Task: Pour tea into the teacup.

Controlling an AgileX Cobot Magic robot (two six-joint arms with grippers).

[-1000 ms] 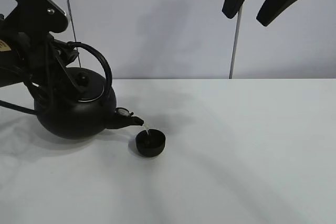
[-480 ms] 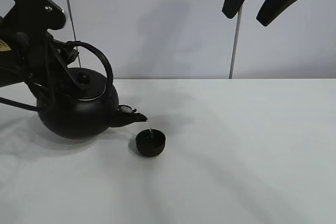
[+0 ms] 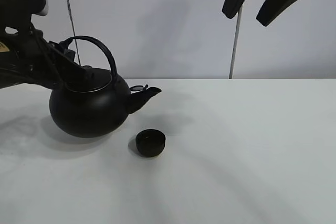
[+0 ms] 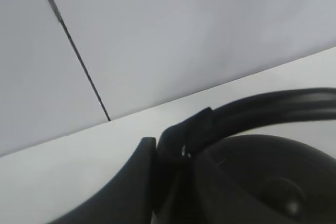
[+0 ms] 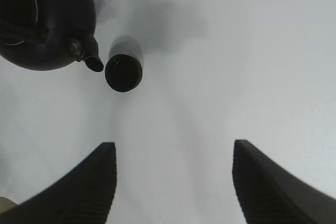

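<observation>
While the left gripper (image 3: 65, 72) clamps the kettle (image 3: 89, 111) by its handle at left of frame, teacup (image 3: 150, 142) on the table (image 3: 236, 156) lower centre, just beside the kettle, right gripper (image 3: 245, 15) spread wide, empty, upper right.

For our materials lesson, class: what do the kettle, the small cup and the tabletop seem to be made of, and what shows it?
The kettle looks like cast iron or coated metal: matte black, dull sheen, bright lid rim. The teacup has the same matte black; iron or ceramic, cannot tell. The table is smooth white, perhaps laminate: soft shadows, no grain.
</observation>
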